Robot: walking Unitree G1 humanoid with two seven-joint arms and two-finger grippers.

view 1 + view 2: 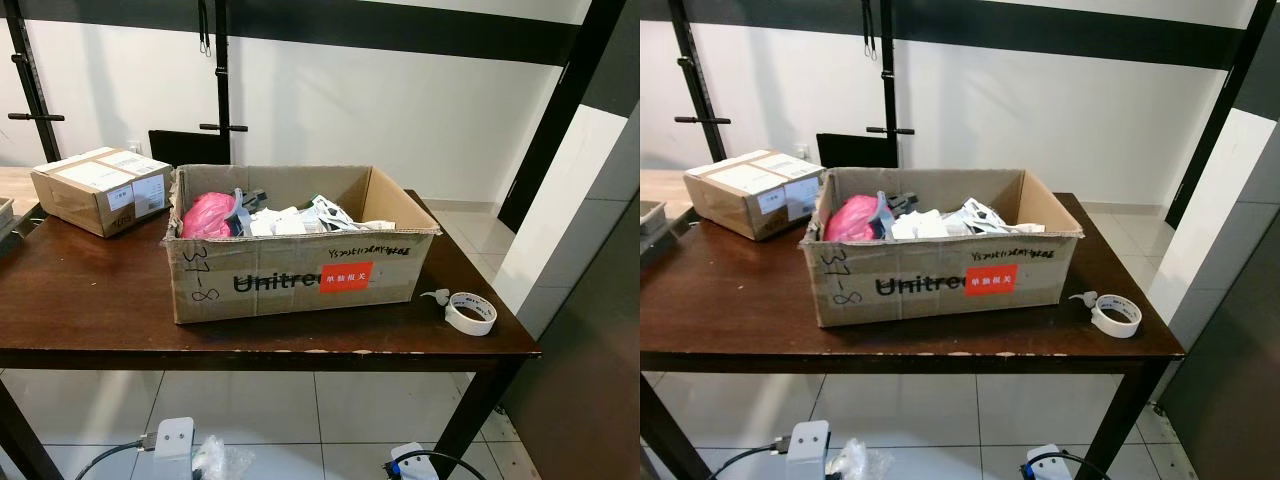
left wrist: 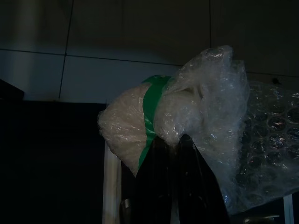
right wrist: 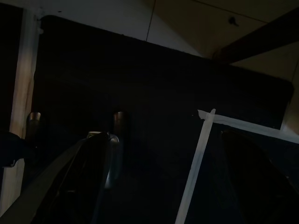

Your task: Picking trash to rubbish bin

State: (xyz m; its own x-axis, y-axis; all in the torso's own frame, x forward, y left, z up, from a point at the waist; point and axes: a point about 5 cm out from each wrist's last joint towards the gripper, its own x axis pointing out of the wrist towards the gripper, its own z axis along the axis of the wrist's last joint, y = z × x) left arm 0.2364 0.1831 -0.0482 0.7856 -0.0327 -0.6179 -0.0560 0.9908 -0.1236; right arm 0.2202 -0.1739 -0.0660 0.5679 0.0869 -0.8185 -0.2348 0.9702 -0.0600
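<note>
In the left wrist view my left gripper (image 2: pixel 175 144) is shut on a wad of clear bubble wrap (image 2: pixel 196 107) bound with green tape, its black fingers (image 2: pixel 154 186) pinching the underside. From the head, that arm hangs low under the table's front edge, and the bubble wrap (image 1: pixel 225 462) shows beside the wrist. An open cardboard box (image 1: pixel 300 275) printed "Unitree" stands mid-table, holding a pink bag (image 1: pixel 208 215) and white wrappers (image 1: pixel 300 218). The right wrist view is dark; my right gripper (image 3: pixel 168 158) stands open with nothing between its fingers.
The dark wooden table (image 1: pixel 90 300) has a smaller sealed carton (image 1: pixel 100 188) at its back left and a roll of white tape (image 1: pixel 470 312) near its front right corner. Black metal posts (image 1: pixel 222 70) stand behind against a white wall. Tiled floor (image 1: pixel 300 410) lies beneath.
</note>
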